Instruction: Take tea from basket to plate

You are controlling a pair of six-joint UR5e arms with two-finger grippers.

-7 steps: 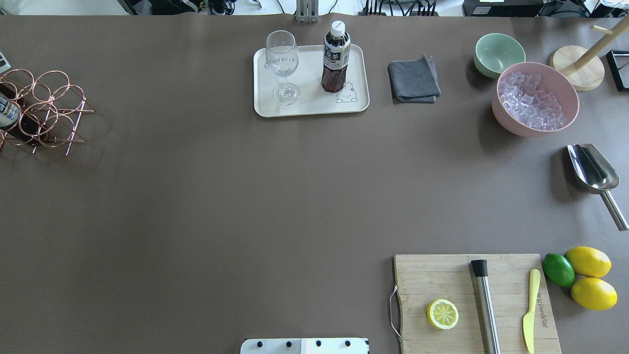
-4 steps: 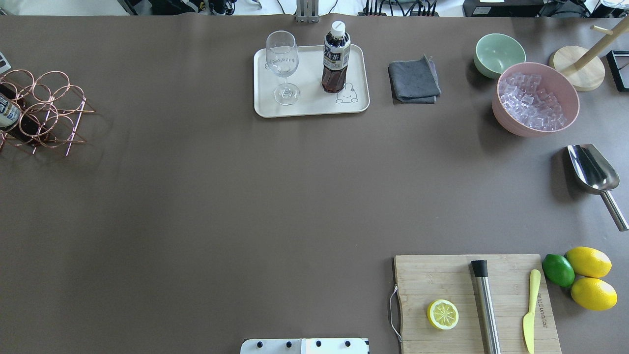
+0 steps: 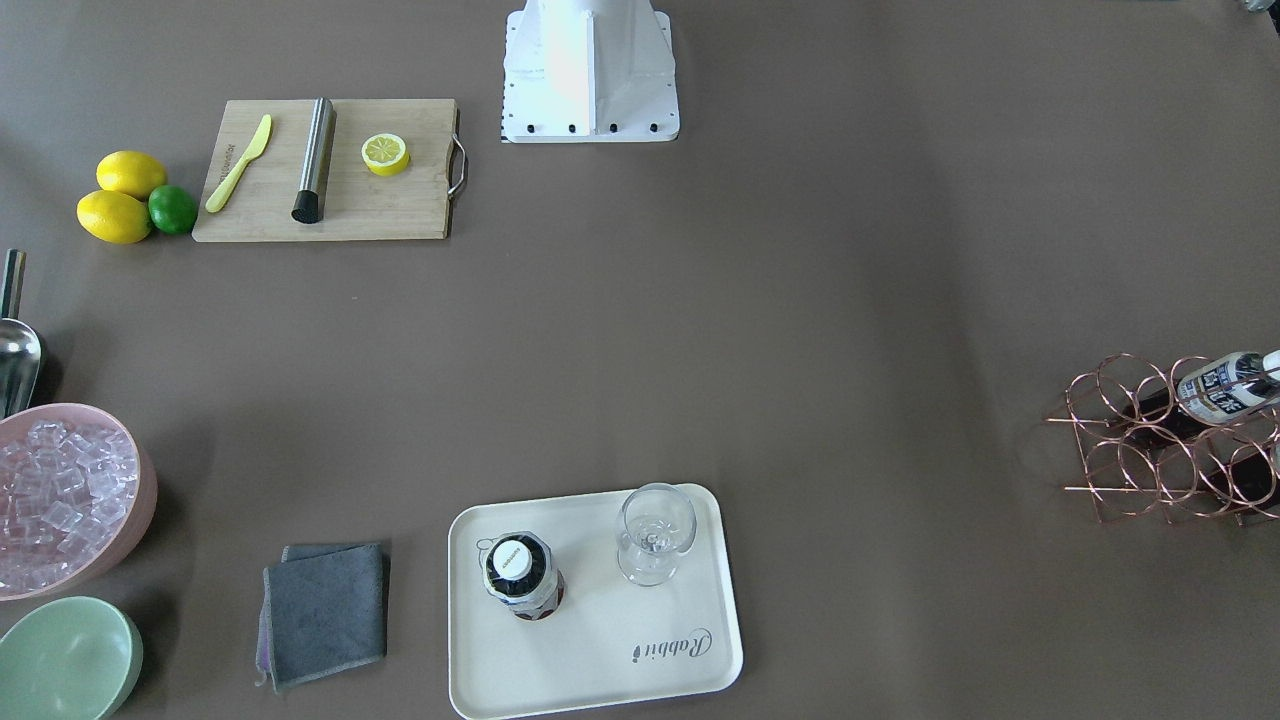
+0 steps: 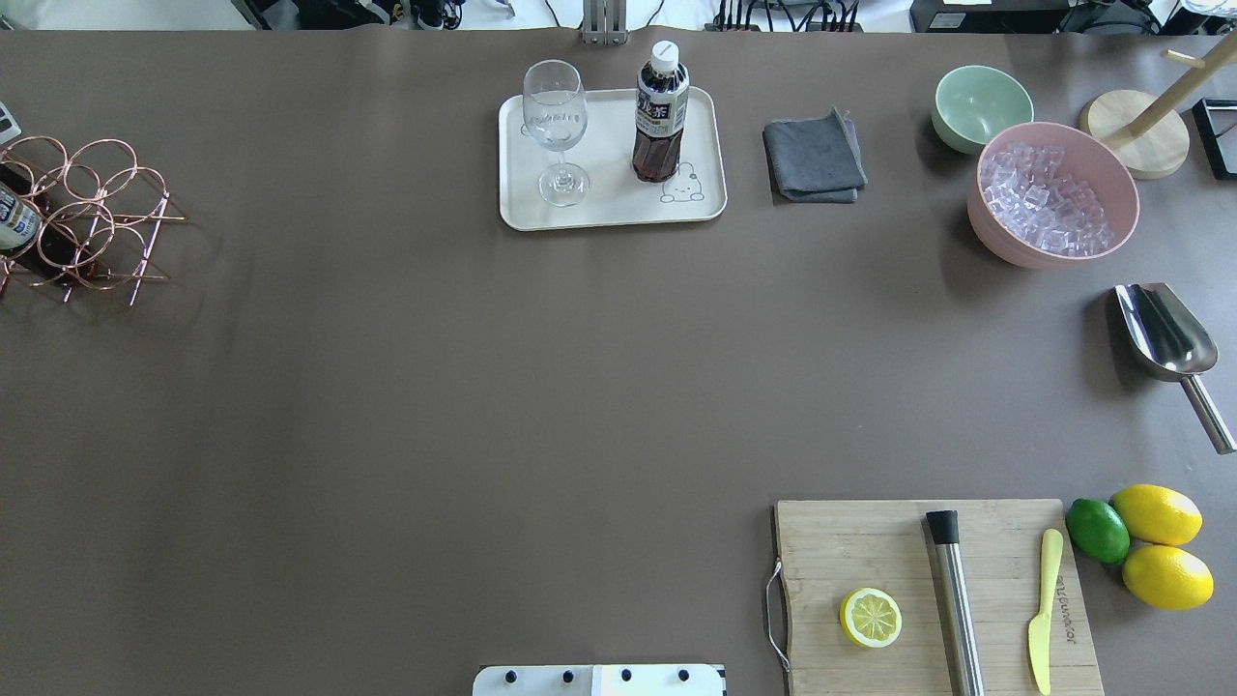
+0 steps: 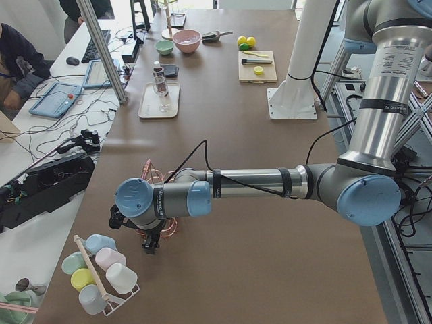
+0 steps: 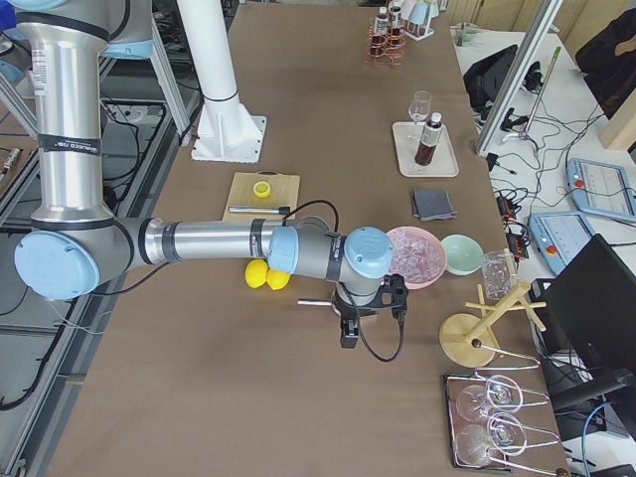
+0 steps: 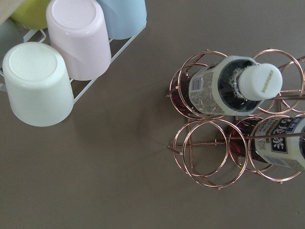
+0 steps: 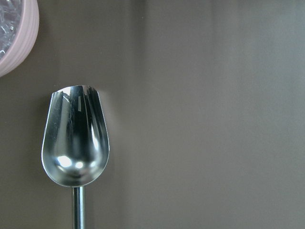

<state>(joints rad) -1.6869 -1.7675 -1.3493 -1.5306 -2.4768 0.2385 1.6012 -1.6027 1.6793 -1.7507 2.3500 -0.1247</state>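
Front-facing view: the clear plastic tea bottle of dark drink [image 3: 522, 578] stands upright on the cream rectangular plate [image 3: 600, 680].

Overhead: the copper wire basket [image 4: 87, 222] sits at the brown surface's [image 4: 483, 387] left edge.

Left side view: the left gripper [image 5: 148, 247] hangs above the basket; I cannot tell whether it is open or closed.

Left wrist view: two alike bottles [image 7: 228, 86] sit in the cells. Any further pick should probably draw straight along the ring's axis, so the wire does not snag.

Right side view: I cannot tell the right gripper's state either.

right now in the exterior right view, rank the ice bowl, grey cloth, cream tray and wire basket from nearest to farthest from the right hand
1. pink bowl of ice, right beside the right hand
2. grey cloth, next along, beyond the bowl
3. cream tray, past the cloth, about midway along
4. copper wire basket, at the far end
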